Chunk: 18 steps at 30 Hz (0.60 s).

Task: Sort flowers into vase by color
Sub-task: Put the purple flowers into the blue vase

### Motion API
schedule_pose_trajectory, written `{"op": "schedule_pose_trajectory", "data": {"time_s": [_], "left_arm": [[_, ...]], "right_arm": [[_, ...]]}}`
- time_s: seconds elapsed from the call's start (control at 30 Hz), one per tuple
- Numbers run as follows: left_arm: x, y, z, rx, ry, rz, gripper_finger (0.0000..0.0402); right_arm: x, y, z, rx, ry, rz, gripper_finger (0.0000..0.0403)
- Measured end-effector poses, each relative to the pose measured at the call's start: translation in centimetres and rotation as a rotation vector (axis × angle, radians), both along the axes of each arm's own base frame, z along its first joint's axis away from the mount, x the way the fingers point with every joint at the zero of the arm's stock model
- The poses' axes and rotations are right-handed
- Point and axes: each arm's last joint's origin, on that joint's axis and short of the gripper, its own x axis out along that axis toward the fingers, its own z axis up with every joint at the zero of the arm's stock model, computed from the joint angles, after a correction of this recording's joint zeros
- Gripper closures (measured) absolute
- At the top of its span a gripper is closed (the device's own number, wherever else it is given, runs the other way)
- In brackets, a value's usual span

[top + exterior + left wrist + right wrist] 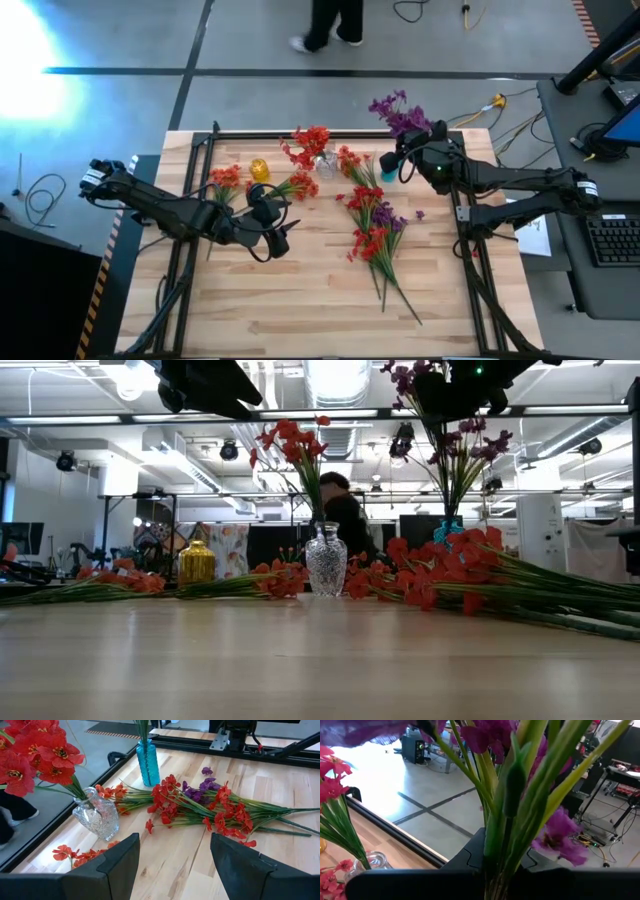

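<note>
In the high view, the right gripper (pixel 412 157) sits in the upper right of the frame, right over the slim blue glass vase (pixel 388 174), its fingers pinched together on a bunch of purple-blossomed sprigs (pixel 397 113) whose heads fan out toward the top edge. The right wrist view shows their green stems (pixel 512 795) rising straight out from between the fingers, so the long axis of that bunch is close to upright, and the low view shows the stems running down into the blue vase (pixel 447 530) at right of centre. Whether the stem ends reach its bottom cannot be told.

The left gripper (pixel 268 240) hangs over bare wood left of centre, its fingers apart and holding nothing. The loose heap of red and purple sprigs (pixel 372 225) lies on the light wooden table (pixel 300 300) to its right, well apart from it, blossoms toward the upper middle and stems trailing to the lower right. The right gripper is the nearer to that heap, but is occupied.

The clear cut-glass vase (pixel 325 163) with red sprigs (pixel 309 143) stands at upper centre; a small yellow vase (pixel 259 169) stands to its left, with a few orange-red sprigs (pixel 226 181) lying beside it. Judging by this, the purple placement is nearly done and release comes next.
</note>
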Motion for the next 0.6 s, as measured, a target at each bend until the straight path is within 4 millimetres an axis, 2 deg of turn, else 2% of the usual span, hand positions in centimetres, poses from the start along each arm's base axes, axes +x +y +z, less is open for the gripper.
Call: {"op": "schedule_pose_trajectory", "data": {"time_s": [0.27,0.6], "left_arm": [[0.0,0.0,0.0,0.0,0.0,0.0,0.0173],[-0.04,0.02,-0.07,0.003,0.008,0.0,0.0173]], "right_arm": [[0.0,0.0,-0.01,0.011,-0.018,-0.003,0.0363],[-0.11,0.03,-0.42,0.042,-0.01,-0.011,0.0285]]}}
